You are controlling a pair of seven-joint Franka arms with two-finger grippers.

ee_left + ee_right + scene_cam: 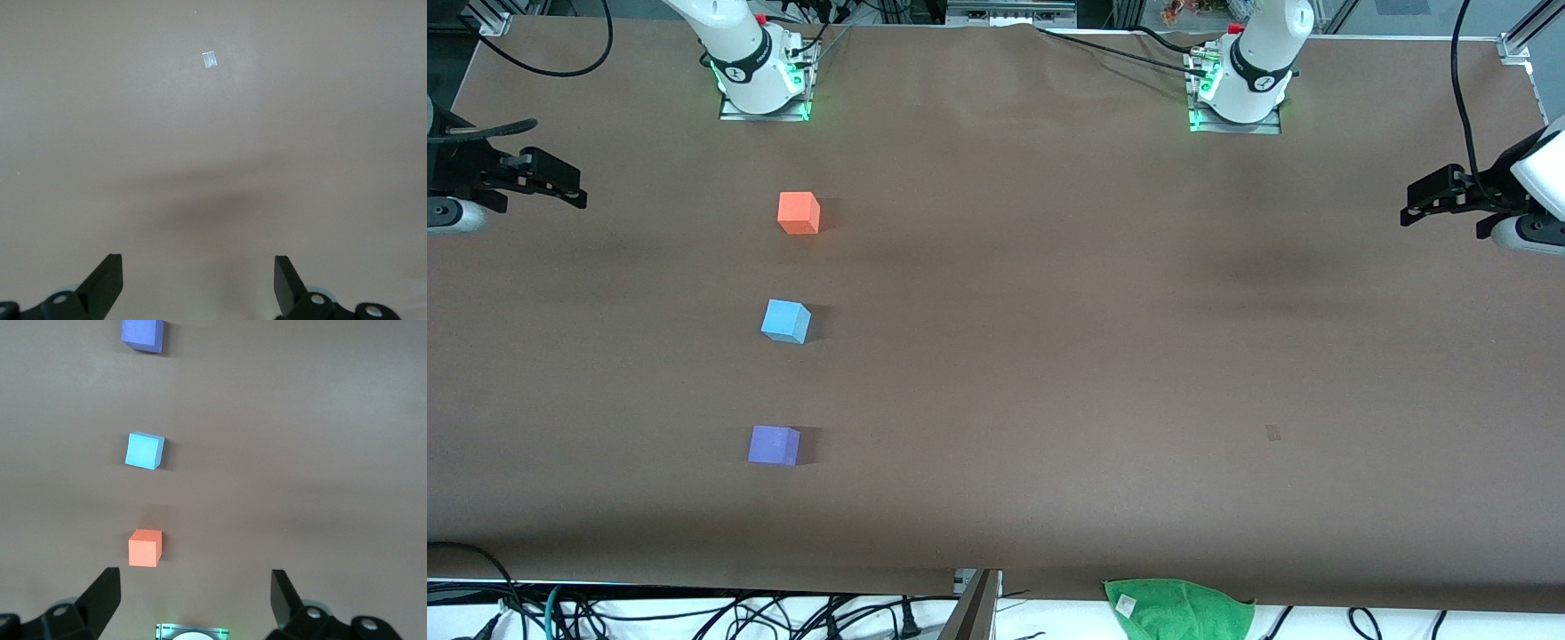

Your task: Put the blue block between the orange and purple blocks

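Observation:
The orange block [799, 213], the blue block [785, 321] and the purple block [774, 445] stand in a line on the brown table, toward the right arm's end. The blue block is in the middle, apart from both; orange is farthest from the front camera, purple nearest. The right wrist view shows the orange [145, 548], blue [144, 451] and purple [143, 334] blocks. My right gripper [574, 188] is open and empty, up in the air at its end of the table, as its wrist view shows [195, 597]. My left gripper [1412, 209] is open and empty at the other end, over bare table [199, 280].
A green cloth [1178, 609] lies at the table's edge nearest the front camera. A small tape patch [1272, 433] sits on the table toward the left arm's end, also in the left wrist view [209, 59]. Cables run along the table's edges.

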